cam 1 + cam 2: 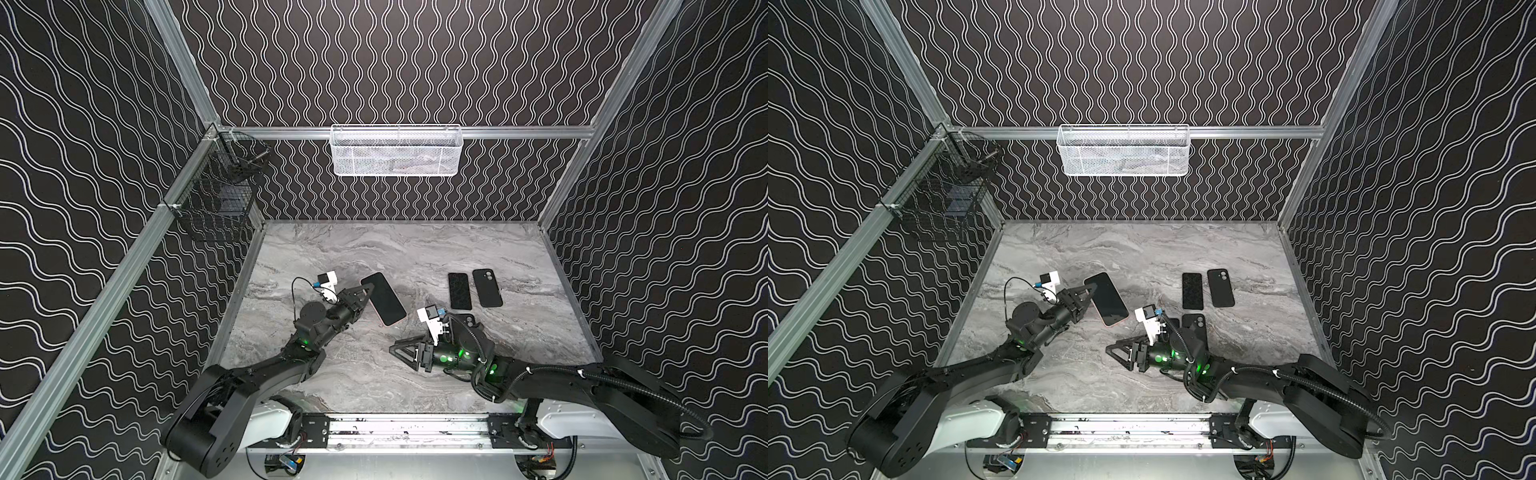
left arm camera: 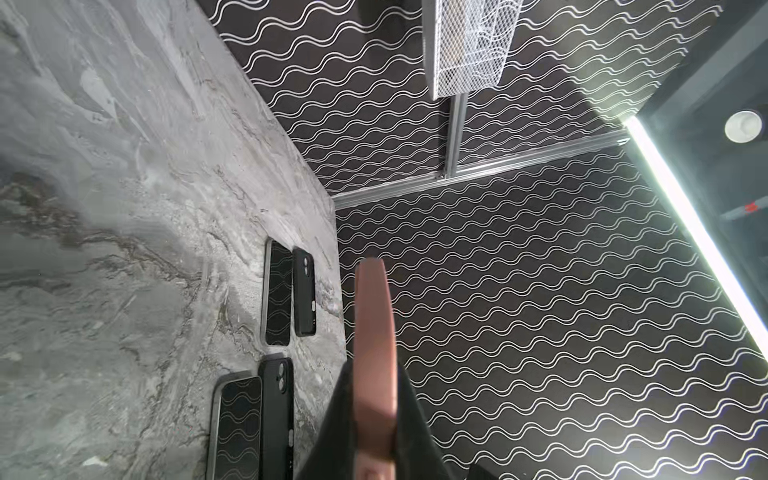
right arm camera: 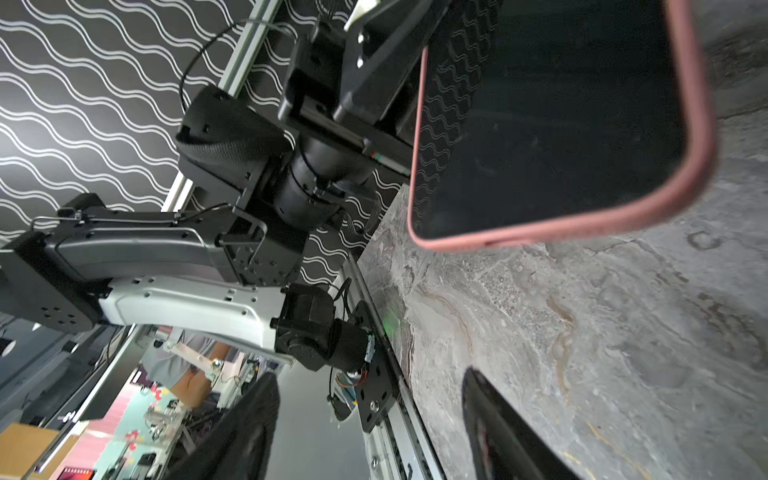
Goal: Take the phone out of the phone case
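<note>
The left hand [image 1: 365, 291] is clenched on one end of the phone [image 1: 384, 300], which sits in its pink case [image 3: 540, 237] and hangs tilted above the counter [image 1: 415, 257], left of centre in both top views, screen up. The right hand [image 1: 400, 353] lies low near the lower middle of the frame, pointing toward the left edge, its fingers [image 3: 498, 428] spread with nothing between them. At right of centre a bare phone [image 1: 459, 291] and a black case [image 1: 487, 287] lie side by side flat on the counter; a second black case [image 1: 468, 322] shows partly behind the right wrist.
</note>
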Motion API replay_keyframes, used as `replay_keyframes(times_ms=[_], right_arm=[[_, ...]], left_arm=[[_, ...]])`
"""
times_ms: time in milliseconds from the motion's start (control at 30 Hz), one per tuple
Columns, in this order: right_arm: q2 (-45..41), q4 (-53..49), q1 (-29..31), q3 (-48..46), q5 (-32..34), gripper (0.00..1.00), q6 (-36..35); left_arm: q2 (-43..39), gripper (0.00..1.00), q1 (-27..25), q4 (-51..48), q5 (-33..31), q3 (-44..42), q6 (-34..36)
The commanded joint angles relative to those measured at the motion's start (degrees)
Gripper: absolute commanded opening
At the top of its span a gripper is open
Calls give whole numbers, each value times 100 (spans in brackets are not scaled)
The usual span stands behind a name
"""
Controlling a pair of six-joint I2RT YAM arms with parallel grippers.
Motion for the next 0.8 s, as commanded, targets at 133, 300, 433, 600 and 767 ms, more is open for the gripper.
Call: replay_keyframes(times_ms=[133,300,433,600,767], right_arm=[[334,1056,20,44,442,66,229],[563,1268,20,62,695,63,282],[711,1236,12,175,782,62,308],[865,1337,-5,266,865,58,313],[999,1678,-48,205,967,52,408]], left_arm=[[665,0,-154,1360,-169,18,-379],[879,0,-192,1605,-220,-27,-450],[890,0,-209,1650,-229,-31,-506],[799,0,-256,1602,-228,-17,-527],[631,0,-262,1481,-220,-38,-538]])
